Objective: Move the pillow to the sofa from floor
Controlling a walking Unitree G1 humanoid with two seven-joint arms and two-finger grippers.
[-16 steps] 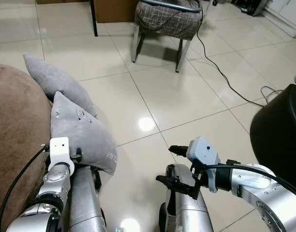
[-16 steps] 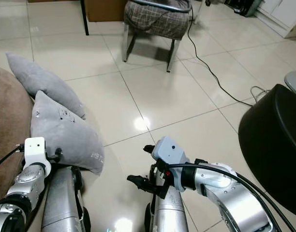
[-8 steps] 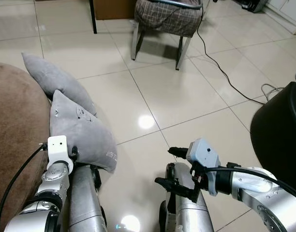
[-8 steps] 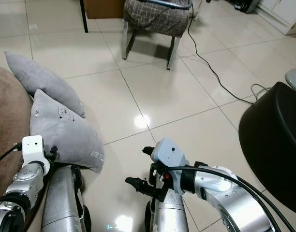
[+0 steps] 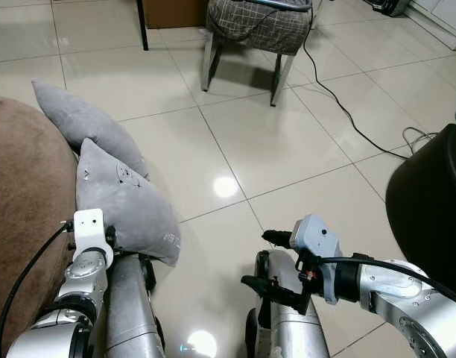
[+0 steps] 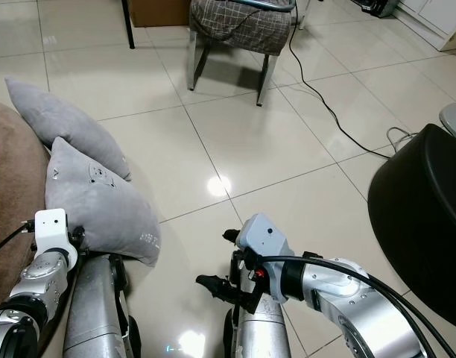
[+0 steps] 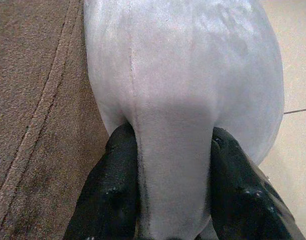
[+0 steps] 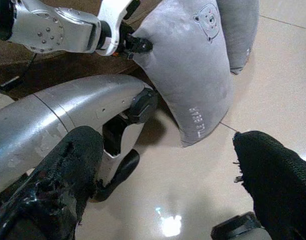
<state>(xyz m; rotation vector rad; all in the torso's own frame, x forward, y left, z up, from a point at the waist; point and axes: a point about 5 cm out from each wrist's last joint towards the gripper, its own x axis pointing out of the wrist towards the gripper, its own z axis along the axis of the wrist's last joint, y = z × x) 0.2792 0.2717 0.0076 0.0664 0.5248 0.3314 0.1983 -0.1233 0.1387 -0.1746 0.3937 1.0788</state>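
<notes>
pillow pinched at its near corner, sofa just to the left

pillow with the small bear print [image 5: 127, 205] is clamped at its nearest corner by the left pincer [image 7: 168, 200], whose two black fingers [image 7: 113, 195] squeeze a fold of grey fabric between them. the left wrist view shows the cushion running straight away from the pincer along the fingers' line, so its long axis points forward, away from the robot. its far end looks to rest low against the tiled floor [image 5: 287, 142] and leans on the side of the brown sofa [image 5: 23, 194], touching it.

the sofa lies directly to the robot's left of the held pillow, so by my reading the move that counts is a lift and a sideways swing to the left, up over the rounded brown edge. the left arm is plainly the nearer one and already has the hold.

the right pincer [image 5: 267, 261] hangs over bare tile, fingers spread apart and gripping nothing, well clear of the pillow.

farther out, a second grey pillow [image 5: 83, 123] lies just behind the held one, also against the sofa. beyond stand a chair with checked cloth [image 5: 254, 26] and a black cable [image 5: 347, 119] on the floor.
</notes>
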